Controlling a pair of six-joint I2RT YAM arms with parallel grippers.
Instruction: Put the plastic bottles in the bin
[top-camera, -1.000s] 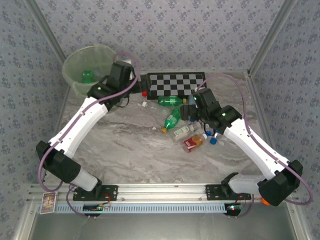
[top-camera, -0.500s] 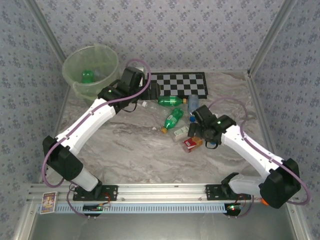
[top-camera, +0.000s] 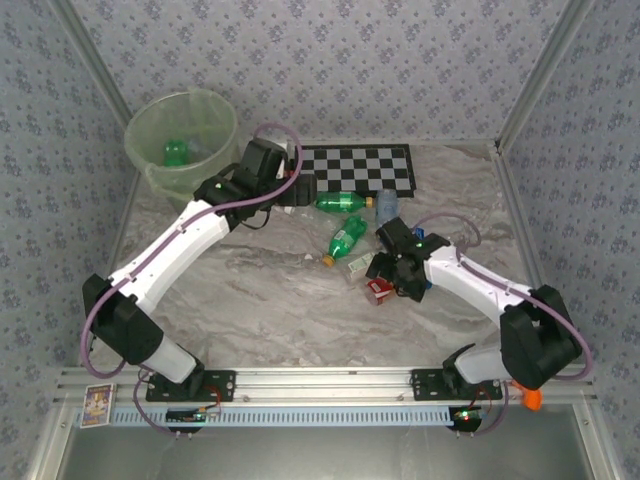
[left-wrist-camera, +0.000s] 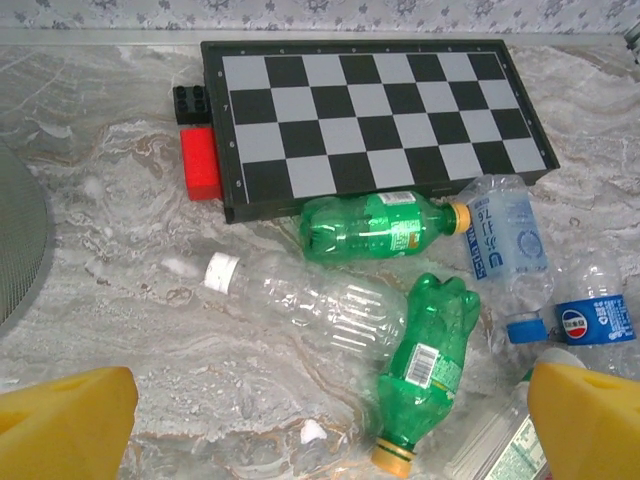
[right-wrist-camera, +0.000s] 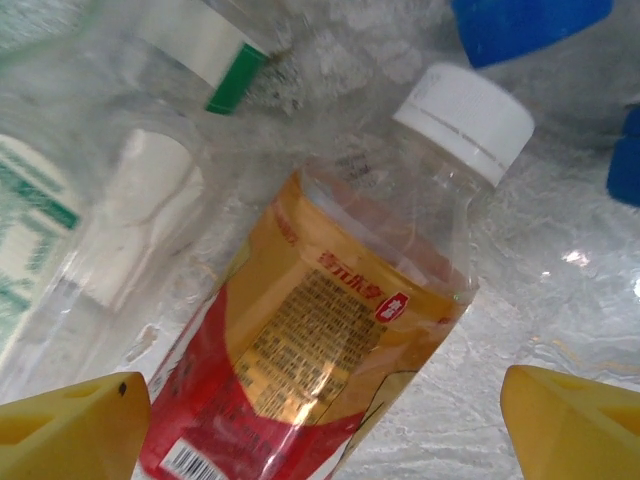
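While our right gripper (right-wrist-camera: 322, 425) hangs spread wide, the red-labelled bottle (right-wrist-camera: 330, 300) lies between its fingers, cap toward 1 o'clock. Farther off, our left gripper (left-wrist-camera: 325, 425), also spread, faces a green bottle (left-wrist-camera: 375, 225). The bin (top-camera: 180, 93) sits at 11 o'clock.

checkerboard (left-wrist-camera: 380, 120) up top on the marble bench (left-wrist-camera: 120, 250), red block (left-wrist-camera: 200, 165) at its left edge, green bottle (left-wrist-camera: 375, 225) right below it, second green bottle (left-wrist-camera: 430, 340) against a clear white-capped bottle (left-wrist-camera: 310, 305), blue-labelled bottles (left-wrist-camera: 505, 240) at right, left claw (left-wrist-camera: 325, 425) spread wide, yellow fingers (left-wrist-camera: 65, 425) in the bottom corners
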